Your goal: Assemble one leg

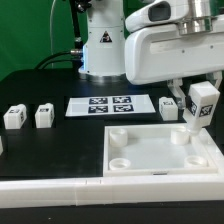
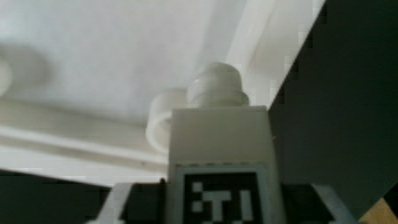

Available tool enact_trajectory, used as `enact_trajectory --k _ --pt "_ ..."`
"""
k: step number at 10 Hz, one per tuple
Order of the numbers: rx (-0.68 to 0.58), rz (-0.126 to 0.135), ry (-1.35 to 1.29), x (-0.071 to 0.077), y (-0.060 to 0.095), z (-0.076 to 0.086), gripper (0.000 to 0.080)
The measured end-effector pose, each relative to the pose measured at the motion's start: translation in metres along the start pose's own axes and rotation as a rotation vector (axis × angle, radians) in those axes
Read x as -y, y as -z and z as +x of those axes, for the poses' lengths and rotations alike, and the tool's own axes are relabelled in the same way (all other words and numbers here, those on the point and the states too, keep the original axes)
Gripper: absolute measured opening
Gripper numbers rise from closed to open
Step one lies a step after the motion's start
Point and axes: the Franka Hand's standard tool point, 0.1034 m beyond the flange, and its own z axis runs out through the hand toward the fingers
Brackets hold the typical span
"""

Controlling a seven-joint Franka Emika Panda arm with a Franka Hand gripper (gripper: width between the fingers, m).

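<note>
My gripper (image 1: pixel 199 104) is shut on a leg (image 1: pixel 201 103), a small white block with a black-and-white tag. I hold it tilted just above the back right corner of the large white square panel (image 1: pixel 150 150). In the wrist view the held leg (image 2: pixel 217 140) fills the middle, its peg tip pointing at one of the panel's round sockets. Four more legs stand on the table: three (image 1: pixel 13 117) (image 1: pixel 44 116) at the exterior view's left and one (image 1: pixel 168 108) beside the gripper.
The marker board (image 1: pixel 112 104) lies flat behind the panel. The robot's white base (image 1: pixel 103 45) stands at the back. A white rail (image 1: pixel 60 185) runs along the table's front edge.
</note>
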Motion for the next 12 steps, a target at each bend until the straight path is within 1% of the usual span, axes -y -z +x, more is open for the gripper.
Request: enact_trajectory --k 1,2,3,4,5,6,7,8,10,12 --pt "-0.012 -0.002 0.021 -0.004 -0.003 0.01 0.029" --pt "-0.043 -0.008 0.039 -0.009 -0.003 0.016 0.029" --pt "-0.051 -0.009 0.041 -0.008 -0.004 0.015 0.029" --pt "-0.102 -0.017 0.043 -0.01 -0.003 0.017 0.029" --pt "-0.186 -0.032 0.054 -0.013 -0.002 0.019 0.029" --pt "-0.282 -0.051 0.06 -0.017 -0.003 0.017 0.029" --pt "-0.23 -0.04 0.062 -0.015 -0.01 0.01 0.029" --pt "-0.235 -0.042 0.062 -0.016 -0.008 0.015 0.029" --pt "-0.29 -0.055 0.067 -0.021 -0.013 0.016 0.029" --pt "-0.284 -0.055 0.067 -0.022 -0.017 0.013 0.029"
